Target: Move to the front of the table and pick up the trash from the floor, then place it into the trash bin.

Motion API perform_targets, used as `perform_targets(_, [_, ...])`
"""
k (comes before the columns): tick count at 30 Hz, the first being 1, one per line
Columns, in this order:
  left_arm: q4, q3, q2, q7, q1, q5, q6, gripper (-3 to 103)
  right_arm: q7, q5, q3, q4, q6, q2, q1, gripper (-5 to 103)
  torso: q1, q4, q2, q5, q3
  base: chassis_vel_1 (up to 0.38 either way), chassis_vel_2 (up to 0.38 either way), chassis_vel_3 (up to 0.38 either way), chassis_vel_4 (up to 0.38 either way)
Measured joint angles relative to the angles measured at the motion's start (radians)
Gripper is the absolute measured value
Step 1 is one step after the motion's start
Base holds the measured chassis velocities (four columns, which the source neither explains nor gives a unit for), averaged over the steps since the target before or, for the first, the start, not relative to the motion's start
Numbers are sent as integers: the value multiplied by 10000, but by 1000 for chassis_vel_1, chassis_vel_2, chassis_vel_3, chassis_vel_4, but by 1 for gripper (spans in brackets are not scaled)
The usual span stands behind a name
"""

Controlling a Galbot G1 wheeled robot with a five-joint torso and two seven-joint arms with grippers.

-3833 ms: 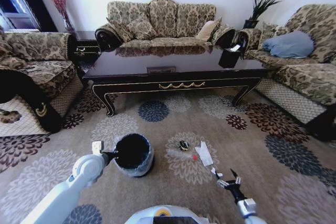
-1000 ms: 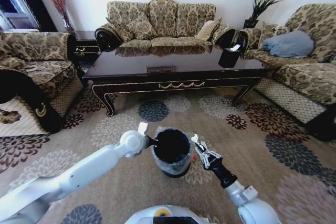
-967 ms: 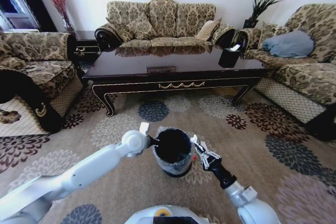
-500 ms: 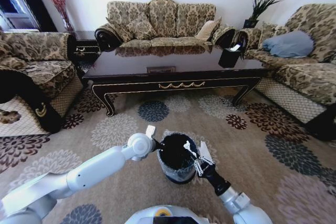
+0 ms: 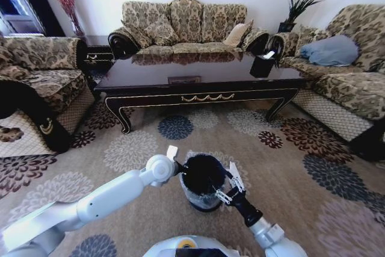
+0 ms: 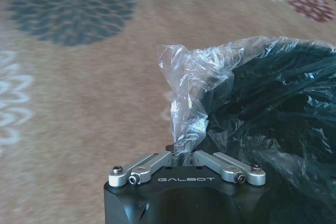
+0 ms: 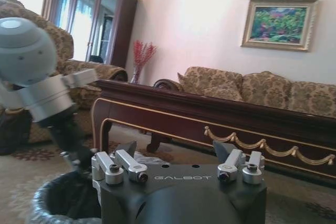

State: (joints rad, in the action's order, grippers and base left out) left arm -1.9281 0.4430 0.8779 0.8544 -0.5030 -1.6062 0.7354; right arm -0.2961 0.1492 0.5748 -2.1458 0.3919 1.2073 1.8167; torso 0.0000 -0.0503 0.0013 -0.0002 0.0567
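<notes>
The black trash bin (image 5: 201, 180), with its clear liner (image 6: 195, 90) folded over the rim, hangs over the flowered floor (image 5: 301, 167) in front of the dark table (image 5: 198, 73). My left gripper (image 5: 178, 168) is shut on the bin's rim and liner, pinched between the fingers of the left gripper (image 6: 181, 154) in the left wrist view. My right gripper (image 5: 228, 186) stands open at the bin's right rim. In the right wrist view the right gripper (image 7: 176, 153) has nothing between its fingers, and the trash bin (image 7: 60, 200) sits to its left. Trash, a white tissue (image 5: 236, 174), lies on the carpet just beyond that gripper.
Patterned sofas ring the table: one behind it (image 5: 183, 25), one at the left (image 5: 36, 82), and one at the right (image 5: 349, 76) with a blue cushion. A black tissue box (image 5: 263, 65) stands on the table's right end. Open carpet lies to both sides of the bin.
My right gripper has come from the floor to the bin's rim. A white scrap at its tip over the bin half a second ago is gone, and its fingers stand apart. The left arm still holds the bin.
</notes>
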Motion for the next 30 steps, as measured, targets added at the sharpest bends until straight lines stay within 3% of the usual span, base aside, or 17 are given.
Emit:
perform_targets(2, [-17, -490, -283, -86, -280, 42, 0, 0, 81, 267, 184, 72, -68, 54, -195, 88, 0, 1, 0, 0, 0, 0, 0, 0, 0])
perform_targets(3, [-16, -687, -368, -117, -400, 71, 0, 0, 107, 349, 258, 109, -90, 91, -264, 88, 0, 1, 0, 0, 0, 0, 0, 0, 0])
perform_targets(4, [-23, -1327, -574, -163, -837, 173, 0, 0, 184, 641, 420, 244, -156, 156, -444, 97, 0, -1, 0, -1, 0, 0, 0, 0, 0])
perform_targets(5, [-23, -1327, -574, -163, -837, 173, 0, 0, 184, 641, 420, 244, -156, 156, -444, 97, 0, -1, 0, -1, 0, 0, 0, 0, 0])
perform_targets(8, [-120, -2413, -909, -273, -1568, 340, 0, 0, 290, 1057, 619, 807, -219, 173, -780, 100, 0, -1, 0, -3, 0, 0, 0, 0, 0])
perform_targets(9, [-216, -3182, -1159, -367, -2132, 450, 0, 0, 330, 1234, 717, 1435, -220, 142, -1105, 100, 0, 2, 1, 0, 0, 0, 0, 0, 0])
perform_targets(10, [-216, -3182, -1159, -367, -2132, 450, 0, 0, 330, 1234, 717, 1435, -220, 142, -1105, 100, 0, 2, 1, 0, 0, 0, 0, 0, 0])
perform_targets(12, [-420, -4366, -1720, -665, -3005, 590, 2, 0, 412, 1682, 628, 3179, -286, 137, -2020, 100, 0, 5, 0, 2, 0, 0, 0, 0, 0])
perform_targets(19, [-350, -4847, -1900, -1011, -3313, 710, 2, 0, 390, 1682, 525, 5702, -156, 479, -2961, 100, 0, -9, 0, 1, 0, 0, 0, 0, 0])
perform_targets(24, [-201, -5286, -2015, -1299, -3969, 1273, 4, 0, 310, 1853, 387, 7501, -124, 535, -3877, 100, 0, 9, 0, 2, 1, 0, 0, 0, 0])
perform_targets(30, [-302, -5459, -1950, -1470, -4411, 1486, 1, 0, 167, 1859, 329, 9249, 6, 511, -4720, 100, 0, -4, 0, 3, 0, 0, 0, 0, 0])
